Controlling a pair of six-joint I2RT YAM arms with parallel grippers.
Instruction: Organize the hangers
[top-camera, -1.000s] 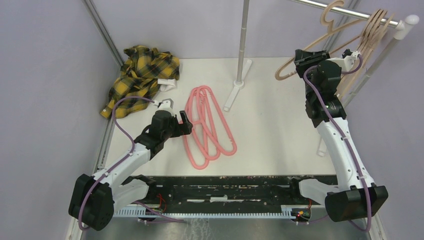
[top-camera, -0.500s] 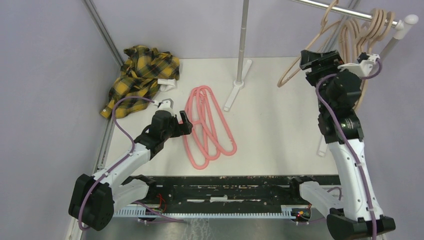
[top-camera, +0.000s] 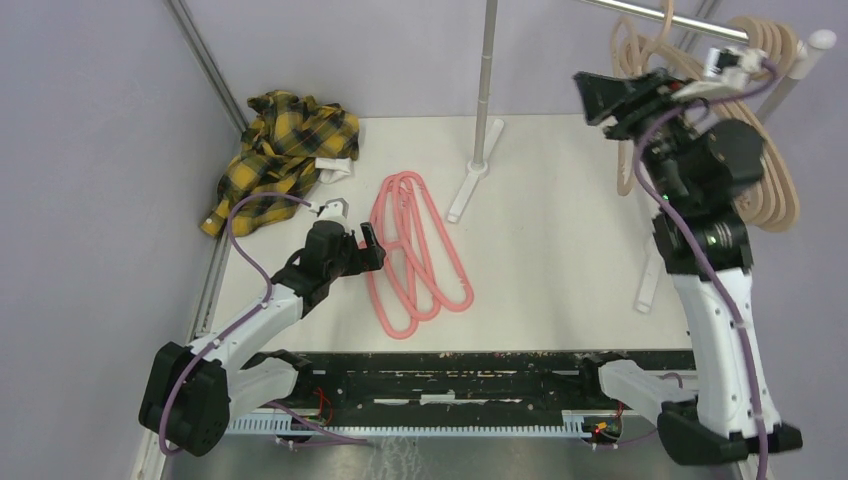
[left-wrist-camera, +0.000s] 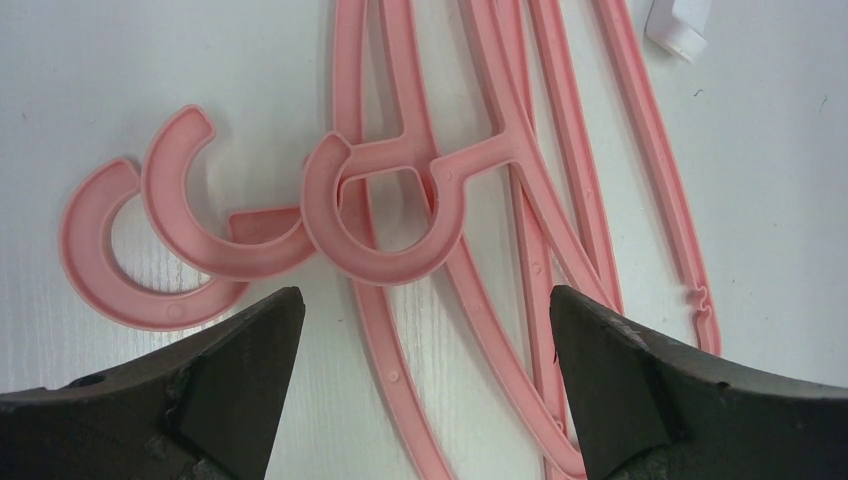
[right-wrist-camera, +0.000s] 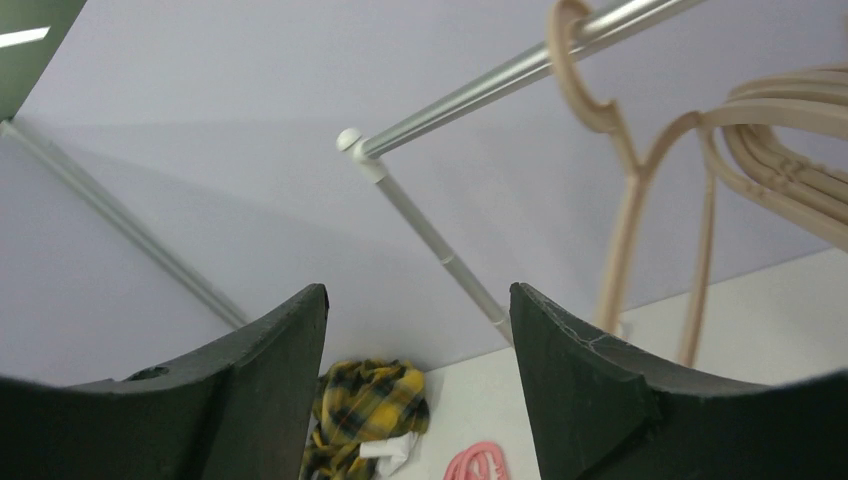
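Three pink hangers (top-camera: 415, 255) lie overlapped on the white table, hooks toward the near-left. My left gripper (top-camera: 374, 248) is open and empty just left of them. In the left wrist view its fingers (left-wrist-camera: 250, 370) straddle the pink hangers' arms (left-wrist-camera: 470, 300), just below the three hooks (left-wrist-camera: 385, 215). Several beige hangers (top-camera: 770, 150) hang on the metal rail (top-camera: 700, 25) at the back right. My right gripper (top-camera: 595, 100) is raised beside the rail, open and empty. In the right wrist view (right-wrist-camera: 418, 290) it points past one beige hanger (right-wrist-camera: 630, 200) hooked on the rail (right-wrist-camera: 480, 90).
A yellow plaid shirt (top-camera: 285, 150) lies crumpled at the table's back left; it also shows in the right wrist view (right-wrist-camera: 370, 410). The rack's upright pole (top-camera: 487, 80) stands on a white foot (top-camera: 468, 185) at back centre. Another rack leg (top-camera: 650, 285) is at the right.
My right arm has risen and swung its gripper up beside the rail. The beige hangers have shifted and now hang bunched on the rail. The left arm has barely moved.
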